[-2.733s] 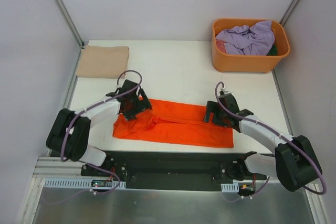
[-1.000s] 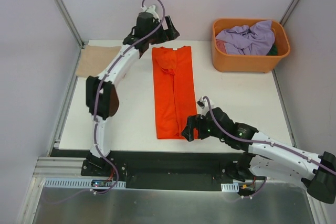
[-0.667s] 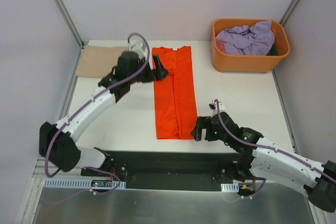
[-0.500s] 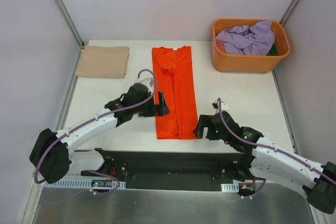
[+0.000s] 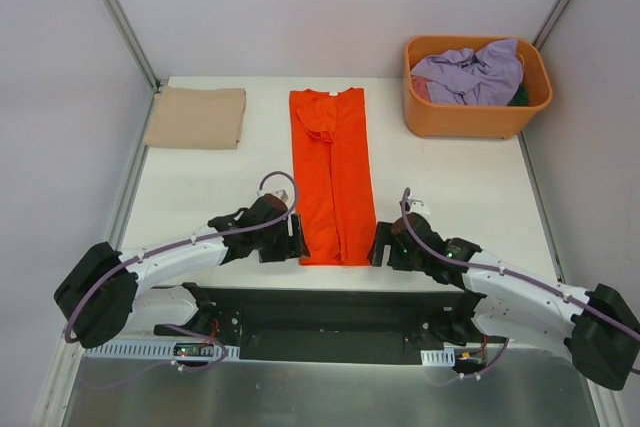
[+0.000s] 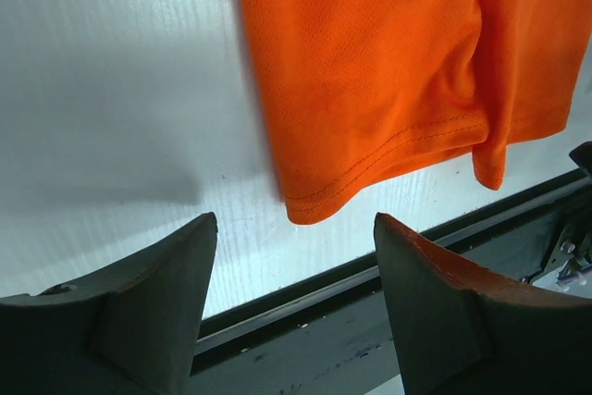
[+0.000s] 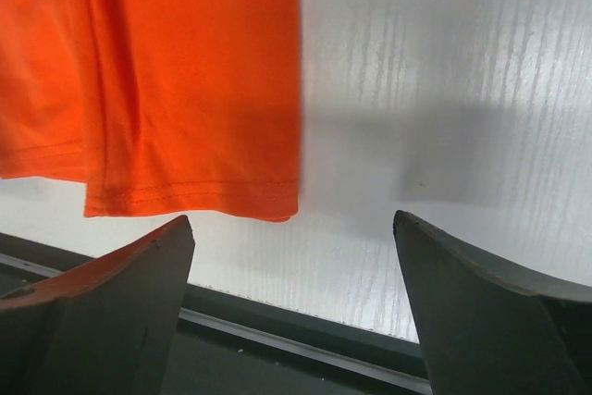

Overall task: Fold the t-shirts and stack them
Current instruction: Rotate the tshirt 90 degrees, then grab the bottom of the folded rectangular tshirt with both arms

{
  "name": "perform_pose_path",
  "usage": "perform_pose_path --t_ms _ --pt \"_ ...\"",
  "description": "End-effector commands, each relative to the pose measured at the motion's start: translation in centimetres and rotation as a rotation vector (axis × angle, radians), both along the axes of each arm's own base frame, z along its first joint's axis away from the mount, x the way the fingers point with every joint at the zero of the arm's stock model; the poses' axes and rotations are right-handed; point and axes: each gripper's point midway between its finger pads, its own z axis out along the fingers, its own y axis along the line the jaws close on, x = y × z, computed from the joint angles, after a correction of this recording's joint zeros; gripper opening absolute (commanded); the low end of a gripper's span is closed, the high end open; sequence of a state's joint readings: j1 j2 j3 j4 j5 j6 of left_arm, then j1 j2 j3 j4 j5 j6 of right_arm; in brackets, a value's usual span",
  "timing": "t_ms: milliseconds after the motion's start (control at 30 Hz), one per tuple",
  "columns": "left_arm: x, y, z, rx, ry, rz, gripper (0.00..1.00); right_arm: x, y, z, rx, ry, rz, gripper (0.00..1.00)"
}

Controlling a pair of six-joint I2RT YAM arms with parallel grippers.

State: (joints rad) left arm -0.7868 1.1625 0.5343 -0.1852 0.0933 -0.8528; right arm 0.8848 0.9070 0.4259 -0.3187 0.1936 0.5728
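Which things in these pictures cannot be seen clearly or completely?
Top view: the lavender shirt covers most of the green shirt and anything deeper in the basket.
Wrist views: the frame edge cuts off the orange shirt above its hem.
Top view: folds of the tan shirt are too small to count.

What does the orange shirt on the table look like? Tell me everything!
The orange t-shirt is bright, soft-looking cloth with a fine mesh weave and stitched hems. It is folded lengthwise into a long narrow strip and lies flat on the white table, with its collar at the far end and its hem near the arms. The left gripper and right gripper, both open, sit just beside its near corners. Neither holds it.
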Motion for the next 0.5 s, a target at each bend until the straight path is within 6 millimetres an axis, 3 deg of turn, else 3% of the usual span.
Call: perform_pose_path --t_ms 0,233,367,467 --pt "0.1 -1.1 -0.3 0.008 0.01 0.004 0.64 0.3 1.0 -0.5 0.023 0.037 -0.022 0.88" --pt "-0.2 -1.9 -1.7 0.046 0.056 -0.011 0.46 0.6 1.4 -1.4 -0.011 0.06 -0.012 0.74" --pt "-0.3 -2.2 -1.9 0.055 0.06 -0.024 0.23 0.6 1.5 -1.8 -0.023 0.078 -0.001 0.63" --pt "-0.4 -2.1 -2.1 0.057 0.067 -0.021 0.05 0.1 1.8 -2.1 -0.013 0.107 0.002 0.47"
